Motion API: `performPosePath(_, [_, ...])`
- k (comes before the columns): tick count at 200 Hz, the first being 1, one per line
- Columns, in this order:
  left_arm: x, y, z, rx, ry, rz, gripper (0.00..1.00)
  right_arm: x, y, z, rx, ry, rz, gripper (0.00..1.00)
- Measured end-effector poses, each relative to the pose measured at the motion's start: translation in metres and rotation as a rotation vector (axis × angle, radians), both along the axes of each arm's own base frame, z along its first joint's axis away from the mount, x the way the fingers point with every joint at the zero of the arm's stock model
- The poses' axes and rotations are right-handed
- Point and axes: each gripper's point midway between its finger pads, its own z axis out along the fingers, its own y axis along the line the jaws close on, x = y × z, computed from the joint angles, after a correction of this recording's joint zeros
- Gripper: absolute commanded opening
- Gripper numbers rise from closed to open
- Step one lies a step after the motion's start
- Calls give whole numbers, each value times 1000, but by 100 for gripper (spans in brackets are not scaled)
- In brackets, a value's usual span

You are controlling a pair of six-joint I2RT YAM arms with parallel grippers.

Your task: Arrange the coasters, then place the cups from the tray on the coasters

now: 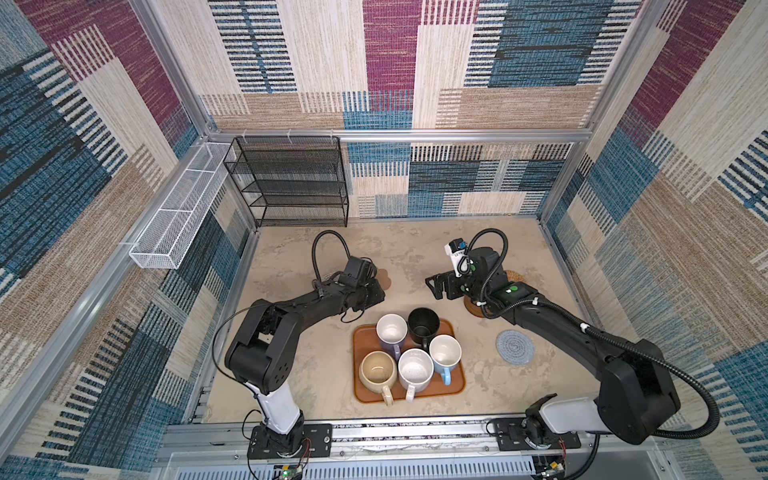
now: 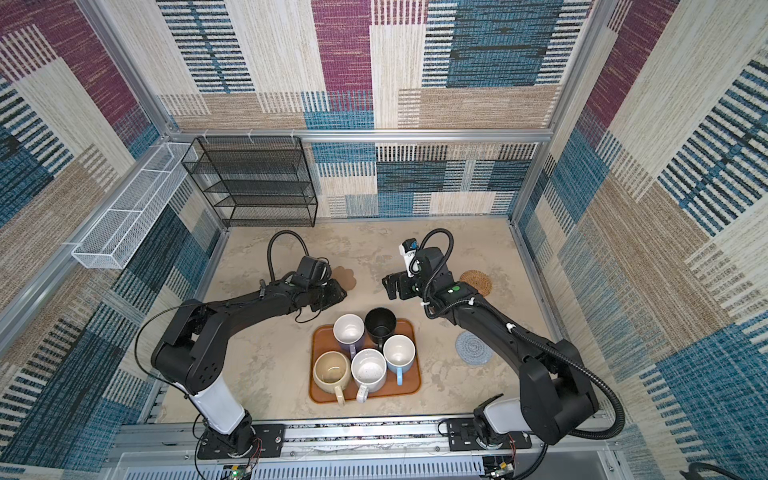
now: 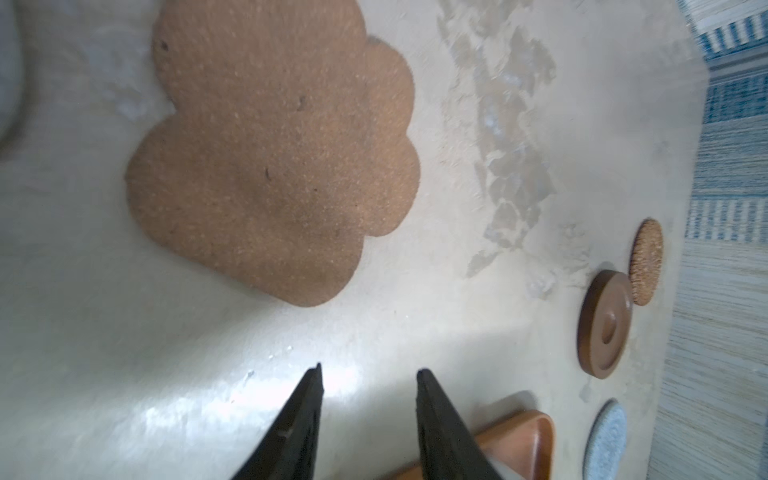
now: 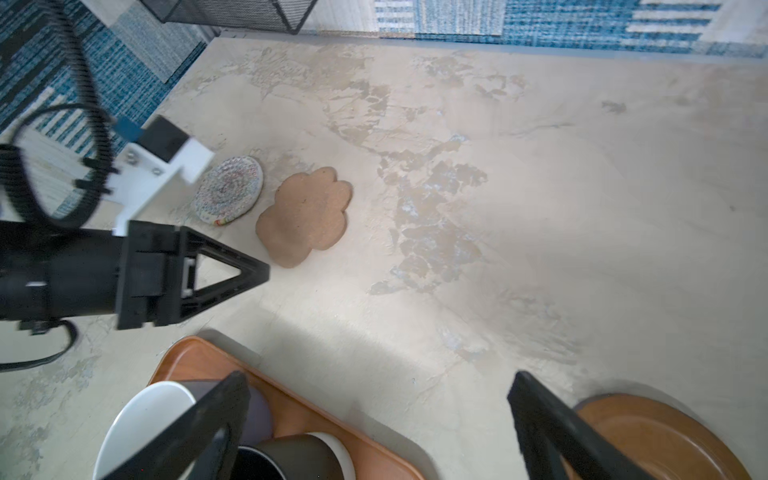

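Five cups stand on the orange-brown tray (image 1: 451,388): lavender (image 1: 391,330), black (image 1: 423,324), beige (image 1: 377,372), white speckled (image 1: 415,369) and light blue (image 1: 444,353). The cork flower coaster (image 3: 274,158) lies flat just ahead of my left gripper (image 3: 369,370), which is open and empty. Beside it lies the pale grey woven coaster (image 4: 229,190), hidden under the left arm in both top views. My right gripper (image 4: 379,376) hangs wide open and empty above bare table between the tray and the dark wooden disc (image 4: 660,436). The rattan coaster (image 2: 477,282) and blue woven coaster (image 1: 514,347) lie on the right.
A black wire shelf rack (image 1: 286,183) stands at the back left corner. A white mesh basket (image 1: 178,212) hangs on the left wall. Patterned walls close in the table on three sides.
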Motion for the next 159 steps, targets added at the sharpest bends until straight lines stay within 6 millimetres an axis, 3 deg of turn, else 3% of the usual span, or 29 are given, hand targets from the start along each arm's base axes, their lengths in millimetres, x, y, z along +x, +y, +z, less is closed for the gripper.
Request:
performPosePath(48, [-1, 19, 43, 49, -71, 12, 78, 7, -41, -4, 39, 32, -155, 100])
performPosePath(70, [-2, 25, 65, 54, -112, -1, 99, 7, -61, -20, 43, 77, -220, 100])
performPosePath(96, [-7, 26, 87, 59, -157, -52, 100, 7, -70, -30, 48, 104, -255, 99])
performPosePath(122, [-20, 8, 140, -48, -279, -169, 100, 9, -84, -57, 7, 171, -309, 95])
performPosePath(159, [-42, -13, 159, -166, -295, -293, 100, 10, -90, -82, -24, 233, -333, 90])
